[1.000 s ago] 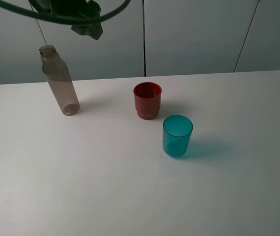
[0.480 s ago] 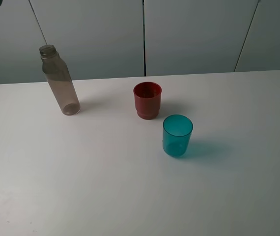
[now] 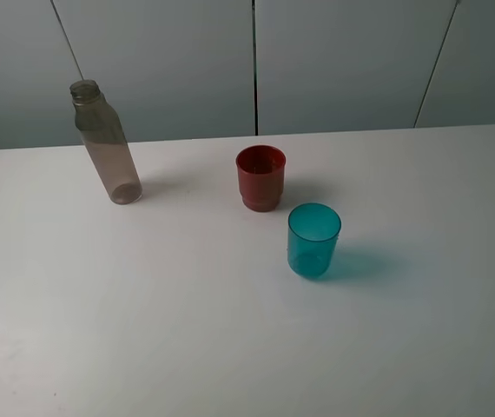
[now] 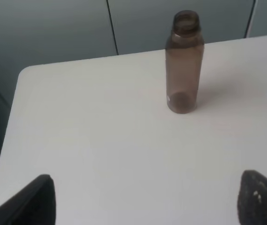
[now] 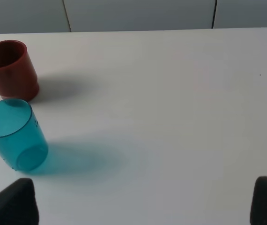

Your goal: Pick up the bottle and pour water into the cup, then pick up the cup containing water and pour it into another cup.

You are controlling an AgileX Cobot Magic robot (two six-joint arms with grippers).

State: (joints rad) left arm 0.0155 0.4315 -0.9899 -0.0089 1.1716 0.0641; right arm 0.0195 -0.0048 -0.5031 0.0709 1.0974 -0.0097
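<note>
We see the uncapped bottle (image 3: pixel 107 146) standing alone; our left gripper (image 4: pixel 143 199) spreads wide, empty. Right gripper (image 5: pixel 145 201) likewise. A clumsy approach could topple it.

The bottle (image 3: pixel 106 143) is showing as clear, grey-brown tinted plastic, smooth, with a ridged threaded neck. At about four o'clock from it, the red cup (image 3: pixel 260 177) is looking like opaque dark red plastic with a dull sheen. The teal cup (image 3: pixel 313 240) is appearing translucent, smooth-walled and slightly glossy, tinting its shadow. The table (image 3: pixel 230 347) is reading as a matt, smooth white surface.
</note>
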